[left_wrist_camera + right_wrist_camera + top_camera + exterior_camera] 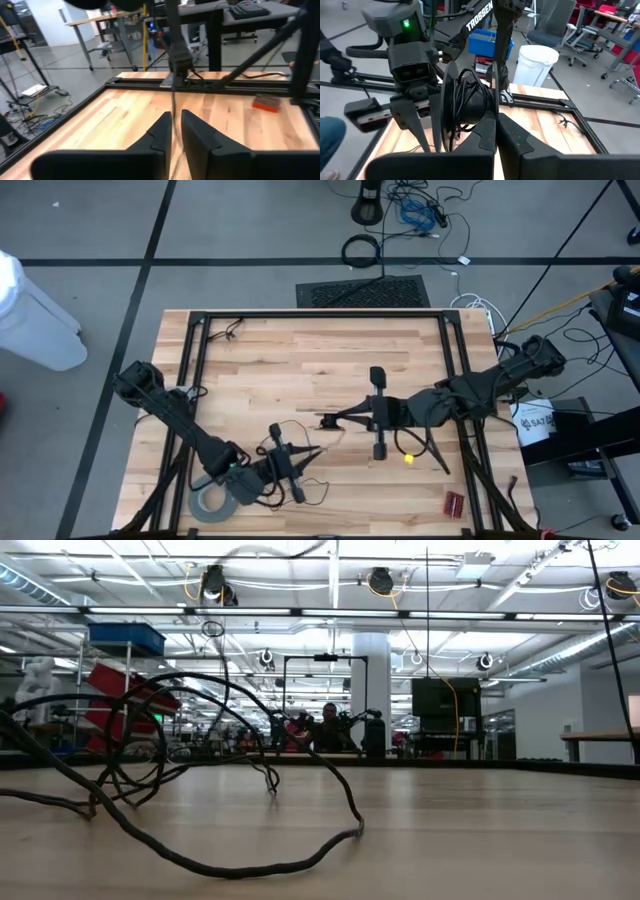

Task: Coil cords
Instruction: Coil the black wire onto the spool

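Note:
The cord is a very thin dark wire. Its loose loops [250, 865] lie on the wooden table near the front edge [318, 492]. Part of it is wound on a small round black disc [470, 105], which hangs just past the tips of my right gripper [496, 125], shut above the table's middle [322, 420]. From there one strand [173, 107] runs to my left gripper [173, 131], near the front [308, 453]. It passes through the narrow gap between that gripper's slightly open fingers. My right gripper is shut on the rim of the wound disc [482, 112], coming in nearly level from the table's right. The disc is lifted clear of the table, on edge. My left gripper has the strand [173, 120] in its gap, running along the fingers; I cannot tell whether they touch it.
A wide grey tape roll [210, 502] lies at the front left beside the left arm. A small red block [455, 502] sits at the front right, with a yellow bit [408, 459] under the right arm. A black frame [320, 313] edges the table.

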Controlling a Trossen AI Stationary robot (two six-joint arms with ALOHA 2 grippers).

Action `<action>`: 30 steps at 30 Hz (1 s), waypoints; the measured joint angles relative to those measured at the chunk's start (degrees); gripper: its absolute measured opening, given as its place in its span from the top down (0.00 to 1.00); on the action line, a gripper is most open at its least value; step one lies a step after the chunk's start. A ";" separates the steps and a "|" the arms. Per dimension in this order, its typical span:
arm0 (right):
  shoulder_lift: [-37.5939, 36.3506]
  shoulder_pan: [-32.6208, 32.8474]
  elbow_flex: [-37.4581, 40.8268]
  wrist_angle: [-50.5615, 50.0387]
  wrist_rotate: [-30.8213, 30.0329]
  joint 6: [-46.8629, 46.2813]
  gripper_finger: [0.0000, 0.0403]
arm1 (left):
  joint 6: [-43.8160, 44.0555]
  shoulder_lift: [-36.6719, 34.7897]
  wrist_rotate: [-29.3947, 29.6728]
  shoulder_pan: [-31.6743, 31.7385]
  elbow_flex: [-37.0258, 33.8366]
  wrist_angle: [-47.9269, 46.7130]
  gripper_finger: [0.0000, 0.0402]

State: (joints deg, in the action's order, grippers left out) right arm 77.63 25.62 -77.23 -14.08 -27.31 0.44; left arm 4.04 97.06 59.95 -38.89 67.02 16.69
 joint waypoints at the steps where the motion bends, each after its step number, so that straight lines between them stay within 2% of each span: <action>1: -0.32 0.39 0.00 -0.37 -0.06 -0.02 1.00 | 0.00 0.00 0.01 -0.45 0.00 0.03 0.86; 7: -1.06 2.26 0.00 -1.42 -0.04 -0.21 1.00 | -3.09 0.00 0.53 -3.00 0.00 0.07 0.82; 12: -1.22 3.73 0.00 -1.09 -0.09 -0.21 1.00 | -5.60 -1.55 7.74 -4.93 0.68 0.82 0.81; 14: -1.26 4.35 0.00 -1.03 -0.94 -0.21 1.00 | -9.17 -2.82 11.23 -6.16 2.96 3.33 0.81; 17: -1.26 5.05 0.00 -1.05 -1.44 0.22 1.00 | -19.85 -4.43 12.12 -7.88 7.19 7.58 0.81; 20: -0.87 5.25 -0.02 -0.89 -1.40 1.31 1.00 | -31.25 -4.60 11.21 -8.07 10.41 7.46 0.81; 22: -0.46 5.28 -0.02 -0.83 -1.29 1.56 1.00 | -35.05 -4.55 9.86 -7.42 11.08 7.22 0.81; 26: 0.24 5.25 -0.04 -0.68 -1.31 1.06 1.00 | -34.44 -4.53 2.68 -6.41 11.08 6.52 0.81; 30: 0.58 5.25 -0.04 -0.75 -1.29 0.26 1.00 | -29.47 -4.55 -0.76 -4.96 11.10 2.23 0.74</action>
State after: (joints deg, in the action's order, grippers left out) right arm 78.22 30.87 -77.28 -14.83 -28.60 0.69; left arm -25.43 92.51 59.19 -43.86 78.13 18.92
